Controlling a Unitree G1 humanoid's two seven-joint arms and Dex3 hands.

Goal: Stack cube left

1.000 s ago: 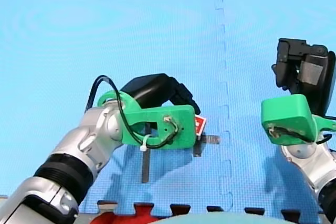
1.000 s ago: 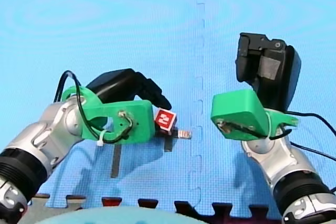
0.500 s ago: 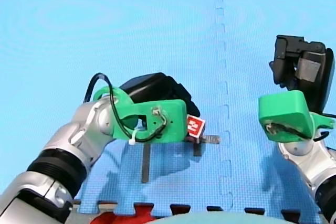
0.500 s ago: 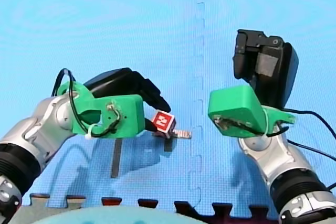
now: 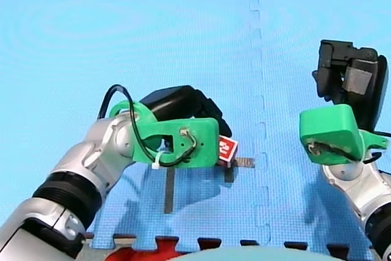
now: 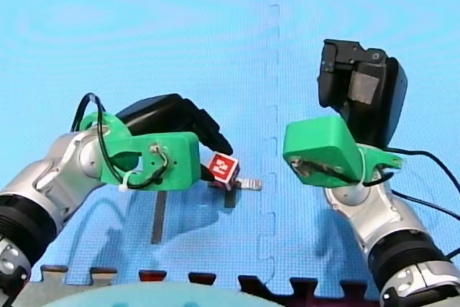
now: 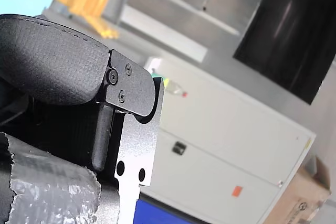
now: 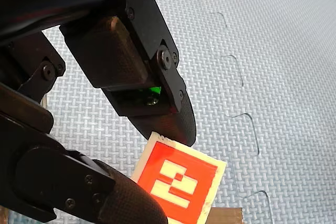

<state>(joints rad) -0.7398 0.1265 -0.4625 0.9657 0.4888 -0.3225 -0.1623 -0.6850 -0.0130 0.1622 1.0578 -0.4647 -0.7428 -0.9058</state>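
Left hand (image 5: 186, 107): low over the foam mat, left of its middle seam, clenched on the red cube; the arm comes in from the lower left.
Fingers (image 8: 137, 61): in the second wrist view one black fingertip presses the cube's upper edge and another lies against its lower left side.
Red cube (image 5: 226, 148): held at the left hand's fingertips, tilted, with a white "2" marking on its visible face. It is just over the grey tape marks; I cannot tell whether it touches the mat.
Grey tape marks (image 5: 169, 191): one strip runs toward the robot below the left wrist, and a shorter piece pokes out to the right from under the cube.
Left wrist mount (image 5: 183, 142): green plastic bracket just behind the hand, with a black cable looped over it and a white tie.
Right hand (image 6: 359, 91): raised on the right side of the seam, well apart from the cube, released and holding nothing.
Right wrist mount (image 5: 330, 132): green block below the hand, toward the robot.
Foam mat (image 5: 122, 35): blue interlocking tiles; the seam (image 5: 261, 120) runs between the two hands.
Near edge: a red patch (image 5: 131, 255) shows beyond the mat's toothed border.
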